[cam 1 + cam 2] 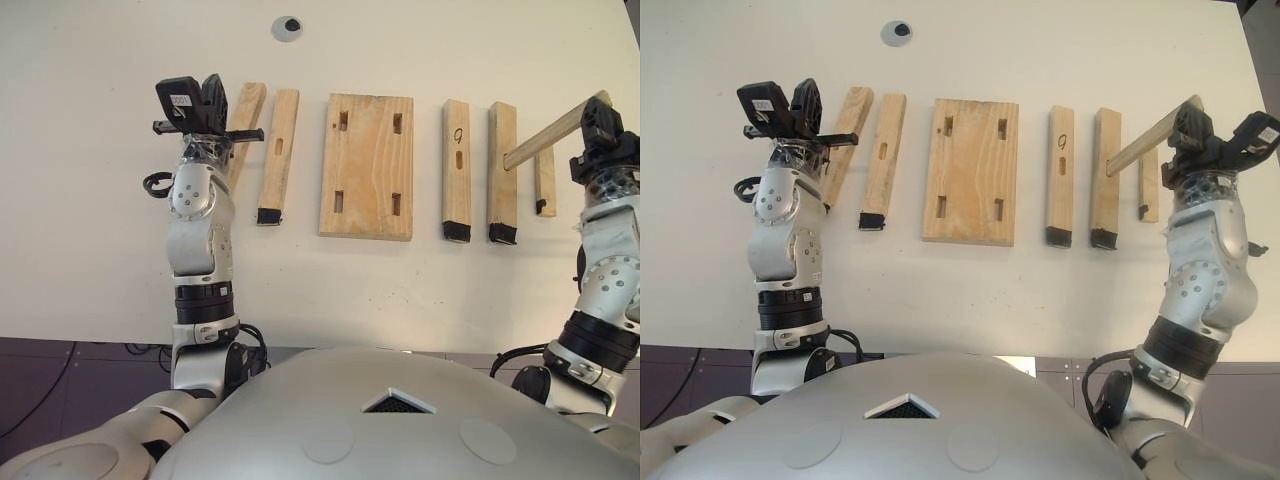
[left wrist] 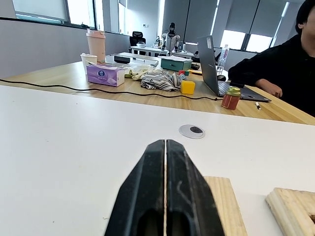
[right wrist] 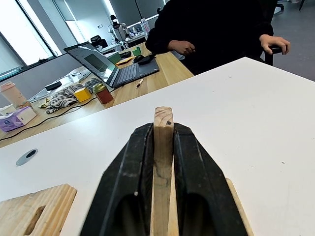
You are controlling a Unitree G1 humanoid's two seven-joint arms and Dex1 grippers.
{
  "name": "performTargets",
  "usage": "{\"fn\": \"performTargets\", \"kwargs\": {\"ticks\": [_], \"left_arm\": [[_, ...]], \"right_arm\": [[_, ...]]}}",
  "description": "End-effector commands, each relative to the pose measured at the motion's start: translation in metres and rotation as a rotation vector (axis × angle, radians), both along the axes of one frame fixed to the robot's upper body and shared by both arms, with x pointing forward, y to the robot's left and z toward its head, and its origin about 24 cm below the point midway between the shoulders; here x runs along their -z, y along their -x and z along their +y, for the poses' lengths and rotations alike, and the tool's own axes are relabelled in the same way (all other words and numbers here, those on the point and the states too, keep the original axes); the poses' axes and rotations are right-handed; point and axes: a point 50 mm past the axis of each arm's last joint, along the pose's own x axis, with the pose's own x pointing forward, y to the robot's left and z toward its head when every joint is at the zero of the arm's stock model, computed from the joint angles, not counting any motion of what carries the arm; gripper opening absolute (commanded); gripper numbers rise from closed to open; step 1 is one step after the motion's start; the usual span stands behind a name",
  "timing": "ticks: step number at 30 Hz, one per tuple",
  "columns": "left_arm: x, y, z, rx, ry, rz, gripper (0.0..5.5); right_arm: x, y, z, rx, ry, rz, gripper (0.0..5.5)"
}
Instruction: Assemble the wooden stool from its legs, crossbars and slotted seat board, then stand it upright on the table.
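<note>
Right wrist view: our right gripper (image 3: 162, 130) clamps a crossbar (image 1: 550, 132) aloft, presumably for fitting; left gripper (image 2: 165, 143) closed, empty.

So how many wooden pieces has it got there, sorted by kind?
Leg: 4
Crossbar: 2
Seat board: 1
Total: 7

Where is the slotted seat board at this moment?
In the left eye view the slotted seat board lies flat at the middle of the white table, between the nearest left leg and the nearest right leg, touching neither.
</note>
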Motion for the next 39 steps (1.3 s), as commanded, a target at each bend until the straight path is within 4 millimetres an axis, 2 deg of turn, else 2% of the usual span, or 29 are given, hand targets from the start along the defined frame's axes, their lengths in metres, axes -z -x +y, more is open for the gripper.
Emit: {"fn": "performTargets", "kwargs": {"ticks": [1, 9, 13, 24, 25, 27, 32, 39], "left_arm": [[-0.003, -0.004, -0.001, 0.013, -0.006, -0.013, 0.00], [-0.004, -0.005, 0.001, 0.025, -0.013, -0.008, 0.00], [-0.001, -0.002, 0.000, 0.022, -0.010, 0.000, 0.00], [0.005, 0.006, 0.000, -0.017, 0.008, 0.024, 0.00], [0.006, 0.006, 0.000, -0.025, 0.009, 0.025, 0.00], [0.008, 0.007, 0.001, -0.042, 0.015, 0.030, 0.00], [0.012, 0.013, -0.002, -0.078, 0.034, 0.038, 0.00], [0.023, 0.032, -0.009, -0.166, 0.080, 0.057, 0.00]], "right_arm": [[0.044, 0.020, 0.006, 0.014, 0.024, 0.144, 0.39], [0.074, 0.043, 0.015, -0.020, 0.182, 0.205, 0.39], [0.079, 0.050, 0.017, -0.093, 0.289, 0.223, 0.39], [0.085, 0.052, 0.005, -0.165, 0.310, 0.294, 0.39], [0.085, 0.051, 0.004, -0.175, 0.316, 0.301, 0.75], [0.084, 0.047, 0.002, -0.212, 0.334, 0.310, 1.14], [0.072, 0.036, -0.007, -0.279, 0.369, 0.301, 1.89], [0.058, 0.018, -0.015, -0.450, 0.384, 0.327, 3.13]]}}
